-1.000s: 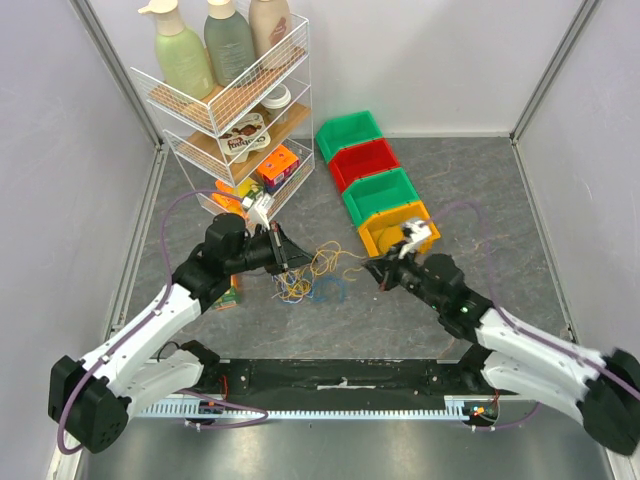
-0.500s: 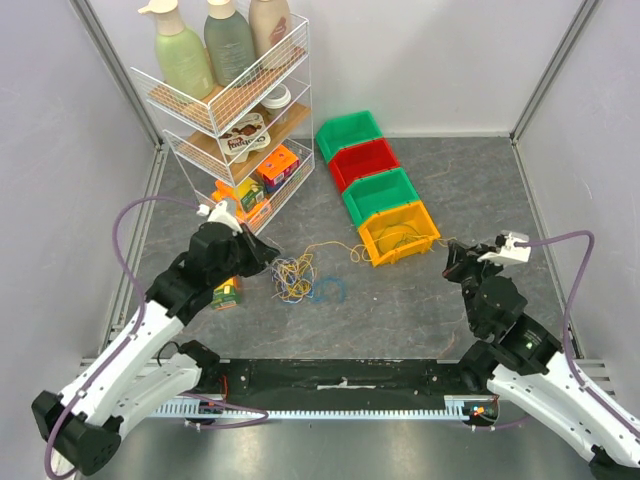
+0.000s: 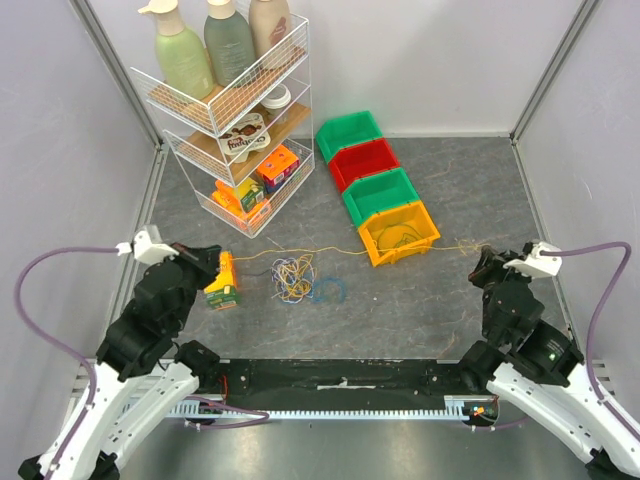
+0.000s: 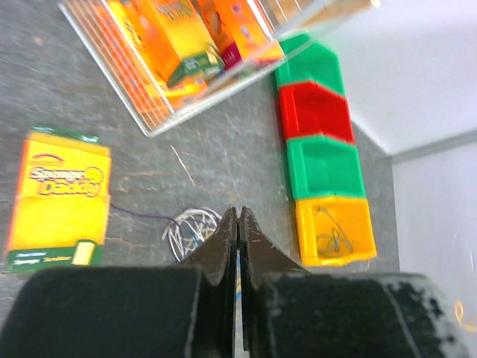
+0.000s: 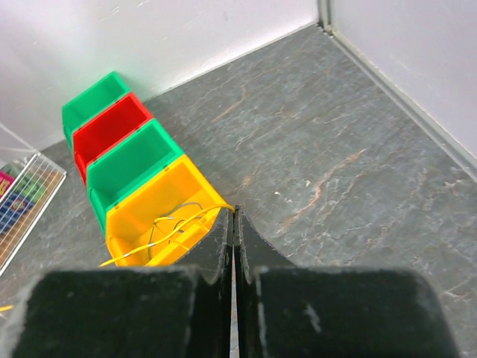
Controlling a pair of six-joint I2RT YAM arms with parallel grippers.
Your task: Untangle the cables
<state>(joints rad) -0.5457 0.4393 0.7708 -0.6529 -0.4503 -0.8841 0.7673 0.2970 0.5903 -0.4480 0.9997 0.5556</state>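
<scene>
Grey tabletop [image 3: 470,180] lies open from 1 to 3 o'clock, up to the pale walls. We see the yellow cable [image 5: 195,220] stretched between left gripper [image 4: 238,216] at 9 o'clock and right gripper [image 5: 233,212] at 3 o'clock, both pressed together on it. The tangle [image 3: 300,280] sits centre. The yellow bin [image 3: 428,222] holds a coiled cable [image 3: 400,238]. The left pinch point is hidden behind its fingers.

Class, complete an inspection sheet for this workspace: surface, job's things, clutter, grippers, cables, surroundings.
Surface: grey stone-pattern table.
Job's things: cable tangle mid-table; yellow cable stretched taut across the yellow bin.
Clutter: sponge box, stocked wire rack, red bin, two green bins.
Grippers: left gripper and right gripper both shut on the yellow cable.
Cables: purple arm leads looping from each wrist.
Surroundings: pale enclosure walls.
</scene>
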